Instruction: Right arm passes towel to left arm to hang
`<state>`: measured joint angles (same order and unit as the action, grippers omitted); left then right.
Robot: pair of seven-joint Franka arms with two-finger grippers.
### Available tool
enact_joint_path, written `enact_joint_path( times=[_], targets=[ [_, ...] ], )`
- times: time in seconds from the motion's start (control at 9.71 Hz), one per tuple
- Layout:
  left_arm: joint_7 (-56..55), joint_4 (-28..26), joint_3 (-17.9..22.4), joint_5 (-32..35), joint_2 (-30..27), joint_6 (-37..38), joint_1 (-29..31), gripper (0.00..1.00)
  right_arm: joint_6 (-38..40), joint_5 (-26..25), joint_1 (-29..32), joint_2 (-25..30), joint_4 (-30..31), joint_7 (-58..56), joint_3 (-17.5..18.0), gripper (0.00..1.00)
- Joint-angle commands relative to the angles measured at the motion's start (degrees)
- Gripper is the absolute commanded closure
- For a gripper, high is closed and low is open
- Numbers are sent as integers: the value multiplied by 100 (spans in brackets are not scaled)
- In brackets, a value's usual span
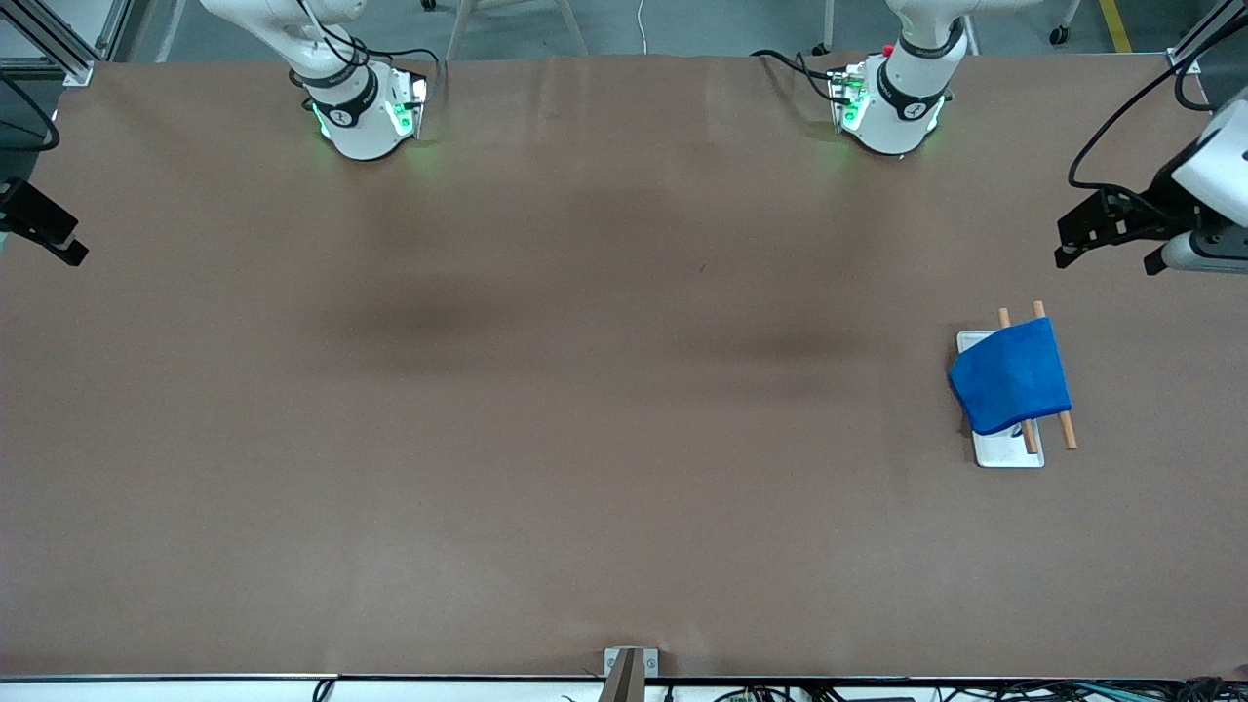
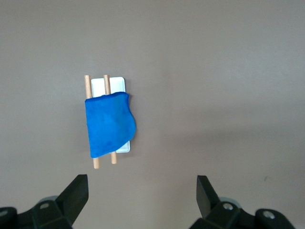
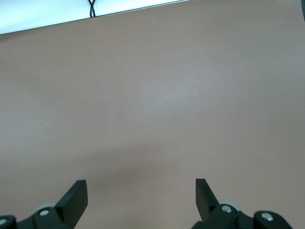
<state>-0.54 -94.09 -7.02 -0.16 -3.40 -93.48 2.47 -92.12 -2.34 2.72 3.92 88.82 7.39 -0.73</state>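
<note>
The blue towel (image 1: 1011, 375) hangs draped over two wooden rods (image 1: 1068, 429) of a small rack with a white base (image 1: 1009, 450), toward the left arm's end of the table. No gripper touches it. My left gripper (image 1: 1109, 261) hovers open and empty over the table at that end, apart from the rack. In the left wrist view the towel (image 2: 108, 125) covers the rods (image 2: 87, 86), and the left gripper (image 2: 140, 183) stands wide open over bare table. My right gripper (image 1: 58, 244) waits at the right arm's end. In the right wrist view the right gripper (image 3: 141, 187) is open over bare table.
A brown mat (image 1: 585, 390) covers the whole table. Both arm bases (image 1: 366, 112) (image 1: 892, 107) stand at the table edge farthest from the front camera. A small metal bracket (image 1: 630, 668) sits at the edge nearest that camera.
</note>
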Motion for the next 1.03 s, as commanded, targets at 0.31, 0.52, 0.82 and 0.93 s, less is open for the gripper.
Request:
enact_joint_path(
  times=[0.31,0.52,0.82,0.93],
  targets=[
    [-526,338,-309,113,138,680,8,0,45,-135,-176,65,39,-36,-85,0],
    [-544,304,-291,87,-11,813,25,0,28,-126,-105,65,30,-80,-85,0],
    [-448,295,-247,-9,-21,822,34,0,53,-135,-105,65,48,-80,-94,0],
    [-421,251,-203,-53,-38,822,43,0,45,-135,-114,65,30,-115,-94,0]
  ],
)
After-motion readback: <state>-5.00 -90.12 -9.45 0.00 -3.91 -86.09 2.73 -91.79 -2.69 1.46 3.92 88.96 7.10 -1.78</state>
